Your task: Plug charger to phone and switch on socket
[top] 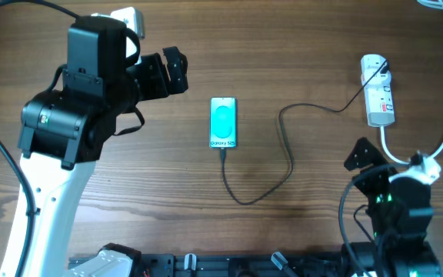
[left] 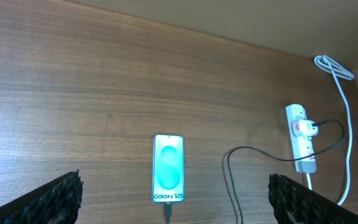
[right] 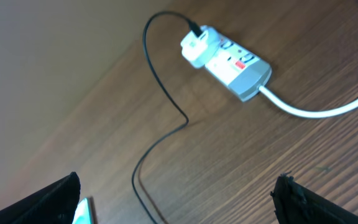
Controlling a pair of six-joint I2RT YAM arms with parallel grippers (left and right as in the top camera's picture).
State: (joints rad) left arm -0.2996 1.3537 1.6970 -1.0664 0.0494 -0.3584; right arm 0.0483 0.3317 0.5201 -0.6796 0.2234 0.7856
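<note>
A: Start at the left. What is the left hand [top: 177,71] doing?
B: It hangs over the table [top: 168,177], at about 10 o'clock from the phone [top: 223,121]. It is released: in its wrist view the two fingers [left: 58,202] stand wide apart at the lower corners, with only wood, the phone and its black cable between them.
A: And the phone?
B: It lies flat near the middle of the table, screen up and lit teal, with the "Galaxy" end at 6 o'clock in the overhead view.
A: The charger [top: 285,142]?
B: Its thin black cable meets the phone's 6 o'clock edge. The tip looks seated there, but it is too small to be sure. The cable loops toward 6 o'clock, bends back toward 12, then runs off toward 2 o'clock to a white plug [right: 195,46] seated in the socket [top: 379,96].
A: Where is the socket?
B: At 2 o'clock from the phone, near the table's right edge. Its thick white cord [top: 384,138] leaves the 6 o'clock end. Red markings show on it, but I cannot tell whether the switch is on.
A: The right hand [top: 364,169]?
B: At 6 o'clock from the socket, apart from it. It is released too, with its fingers [right: 48,202] spread at the lower corners, gripping nothing.
</note>
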